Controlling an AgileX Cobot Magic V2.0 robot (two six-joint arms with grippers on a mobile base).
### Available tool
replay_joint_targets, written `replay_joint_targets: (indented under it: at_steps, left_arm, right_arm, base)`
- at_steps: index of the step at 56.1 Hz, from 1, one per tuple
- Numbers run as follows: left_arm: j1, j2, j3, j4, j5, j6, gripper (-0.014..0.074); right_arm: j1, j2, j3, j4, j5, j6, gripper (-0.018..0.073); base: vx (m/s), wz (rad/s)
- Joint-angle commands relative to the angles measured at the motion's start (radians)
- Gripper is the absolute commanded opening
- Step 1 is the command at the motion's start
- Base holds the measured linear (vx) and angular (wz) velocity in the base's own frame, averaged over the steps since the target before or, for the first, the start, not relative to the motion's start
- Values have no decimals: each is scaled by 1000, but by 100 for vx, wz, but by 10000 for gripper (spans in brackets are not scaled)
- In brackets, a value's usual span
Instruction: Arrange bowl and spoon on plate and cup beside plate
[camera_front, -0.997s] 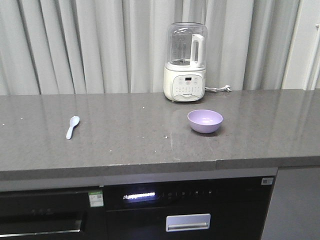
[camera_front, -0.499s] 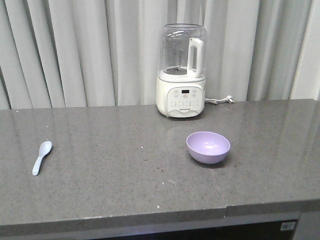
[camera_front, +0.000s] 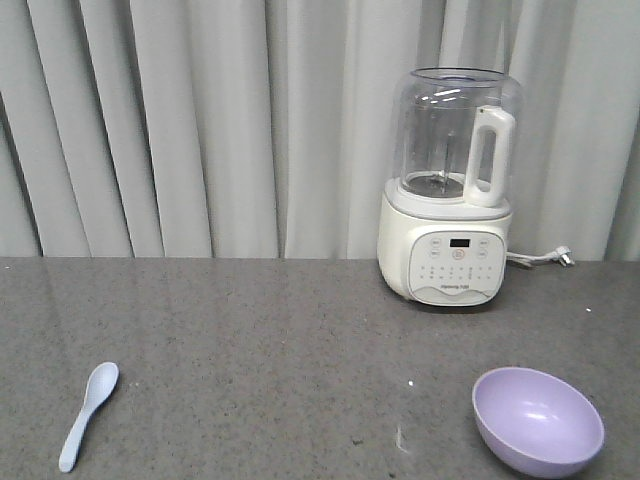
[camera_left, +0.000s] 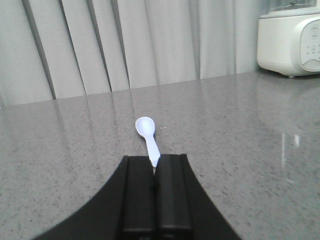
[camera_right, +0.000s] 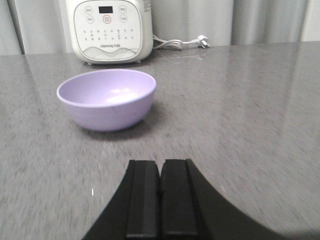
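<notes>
Spoon (camera_front: 87, 414) left on counter (camera_front: 260, 370), bowl (camera_front: 538, 420) right, blender (camera_front: 450, 188) behind bowl

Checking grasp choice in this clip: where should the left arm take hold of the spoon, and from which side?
Grip the narrow handle, not the wide scoop. The spoon lies flat on the countertop, handle pointing at the left end effector, so probably come down from above at that near end, jaws across its width. They are shut now.
</notes>
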Motion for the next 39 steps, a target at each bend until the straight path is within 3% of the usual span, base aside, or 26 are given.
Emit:
replay_joint_targets:
  at_steps: [1, 39]
  left_arm:
    - [-2, -16, -25, -2, -80, -7, -3]
    - [-2, -16, -25, -2, -80, -7, -3]
  right_arm:
    - [-1, -4, 6, -12, -76, 0, -8]
    - [-1, -4, 6, -12, -77, 0, -8]
  base:
    - [38, 12]
    - [14, 1]
